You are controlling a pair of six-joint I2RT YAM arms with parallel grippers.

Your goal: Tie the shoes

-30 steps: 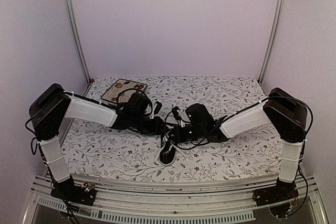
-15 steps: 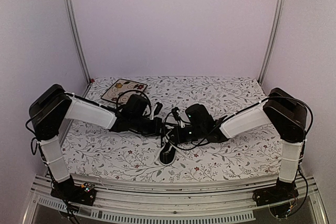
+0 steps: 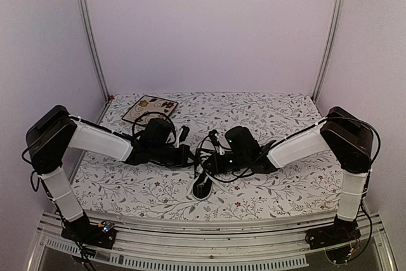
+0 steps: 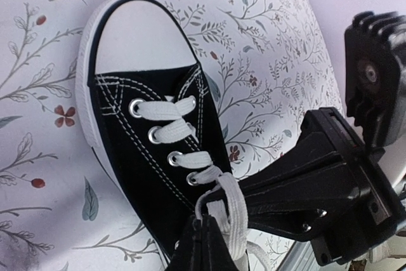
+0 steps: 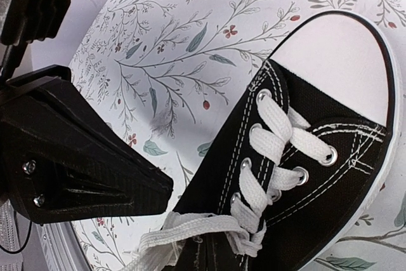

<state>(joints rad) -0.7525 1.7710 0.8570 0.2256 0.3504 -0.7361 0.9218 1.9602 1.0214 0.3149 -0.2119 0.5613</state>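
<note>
The black sneaker (image 3: pixel 202 186) lies on the floral cloth between both arms, its white toe cap toward the far edge. In the left wrist view the shoe (image 4: pixel 146 131) shows its laced eyelets. My left gripper (image 4: pixel 202 223) is shut on a loop of white lace (image 4: pixel 236 211) at the top eyelets. In the right wrist view the shoe (image 5: pixel 304 176) fills the right side. My right gripper (image 5: pixel 209 249) is shut on another strand of white lace (image 5: pixel 193 224). From above, the left gripper (image 3: pixel 190 157) and right gripper (image 3: pixel 205 164) sit close together over the shoe's tongue end.
The square floral plate (image 3: pixel 150 107) lies at the back left of the cloth. The right gripper's black body (image 4: pixel 330 201) sits close beside the left fingers. The left gripper's body (image 5: pixel 70 150) fills the left of the right wrist view. Black cables hang around both wrists.
My left arm has drawn back a little to the left and its gripper has closed. The right arm and the shoe have hardly moved.
</note>
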